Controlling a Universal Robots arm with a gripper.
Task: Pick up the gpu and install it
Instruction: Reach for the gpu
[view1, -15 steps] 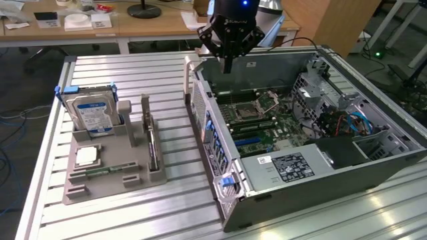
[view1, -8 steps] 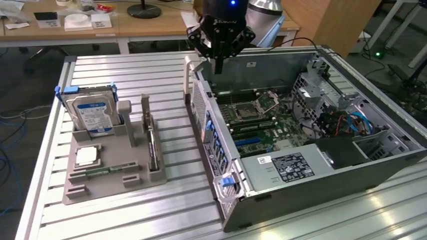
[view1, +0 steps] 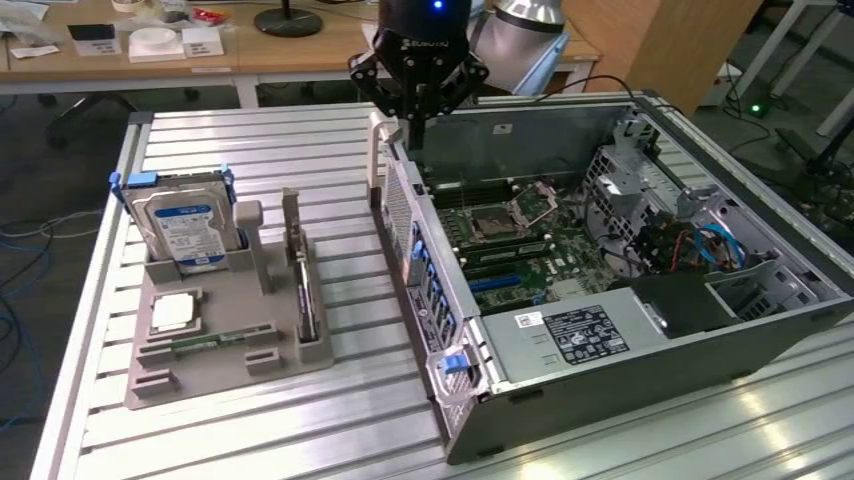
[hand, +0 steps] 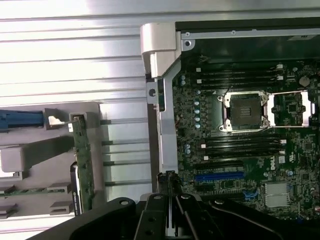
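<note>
Found the gpu (view1: 306, 290) standing on its long edge in a slot of the grey holder (view1: 214, 385), between two upright posts, untouched. Traced its long axis from the far side of the holder toward the camera in the exterior view, roughly parallel to the rear wall of the computer case (view1: 747, 330). Could not tell which end carried the metal bracket. Made it out in the wrist view as a thin green-edged strip.

Noted the hard drive (view1: 187, 225) upright in the same holder, on the exterior view's left of the card, and the CPU chip (view1: 174, 312) lying flat nearer the camera. Found the holder resting on the slatted counter (view1: 267, 440), just beside the open case.

Placed the claw (view1: 416, 135) well apart from the card, toward the exterior view's right and farther back, with the case's rear wall between them. Saw its fingers pressed together, pinching nothing, hanging over the far end of that rear wall at the edge of the motherboard (view1: 534, 250). Could not tell whether the tips touched the wall.
</note>
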